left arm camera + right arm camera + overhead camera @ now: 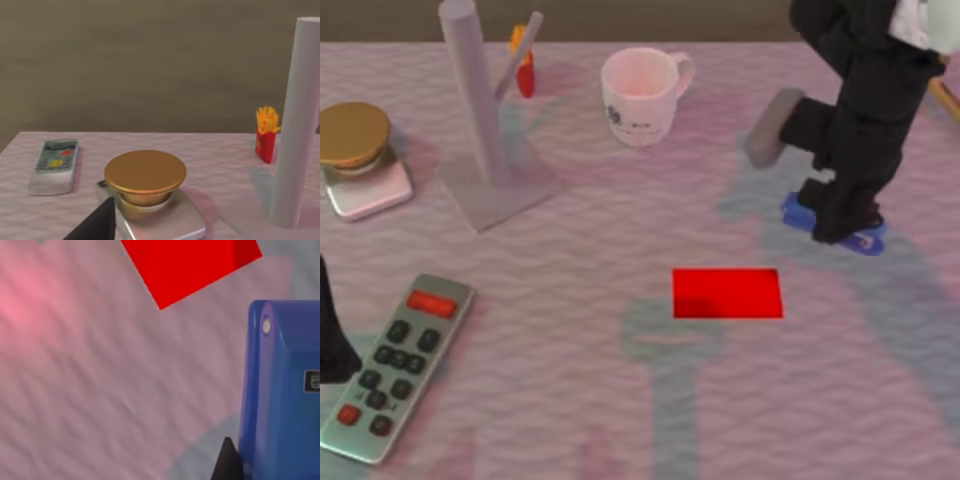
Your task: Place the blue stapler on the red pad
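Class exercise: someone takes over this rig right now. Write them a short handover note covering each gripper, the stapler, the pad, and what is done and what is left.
Right gripper: holding the stapler up at the table's right side.
Left gripper: parked at the left edge, by the remote.
Pad: near the middle, bare, apart from the stapler.
Done: the right arm has grasped and lifted the stapler.
Left: carry to the pad, release.
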You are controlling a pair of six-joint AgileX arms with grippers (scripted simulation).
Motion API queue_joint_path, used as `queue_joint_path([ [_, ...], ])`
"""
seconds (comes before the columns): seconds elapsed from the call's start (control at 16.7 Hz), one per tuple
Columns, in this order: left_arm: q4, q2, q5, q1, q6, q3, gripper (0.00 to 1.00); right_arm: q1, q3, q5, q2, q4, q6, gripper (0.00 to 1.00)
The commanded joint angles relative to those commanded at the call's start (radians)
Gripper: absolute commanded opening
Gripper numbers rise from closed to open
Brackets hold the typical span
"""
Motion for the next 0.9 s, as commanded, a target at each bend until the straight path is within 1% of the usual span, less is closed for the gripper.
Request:
queue_joint_path([
  [0.18,0.0,0.0,0.0,0.0,0.0,0.0,1.0,0.079,0.149,-0.01,0.097,-0.05,-0.204,0.0],
  [0.36,0.0,0.0,0.0,0.0,0.0,0.0,1.0,0.135,0.255,-0.015,0.155,-0.077,-0.33,0.0],
  [0.48,0.0,0.0,0.0,0.0,0.0,0.0,1.0,0.151,0.284,-0.017,0.17,-0.084,-0.361,0.0],
  [0.78,0.0,0.0,0.0,0.0,0.0,0.0,1.0,0.147,0.28,-0.016,0.167,-0.079,-0.36,0.0],
  [0.9,0.0,0.0,0.0,0.0,0.0,0.0,1.0,0.147,0.245,-0.016,0.172,-0.042,-0.356,0.0],
])
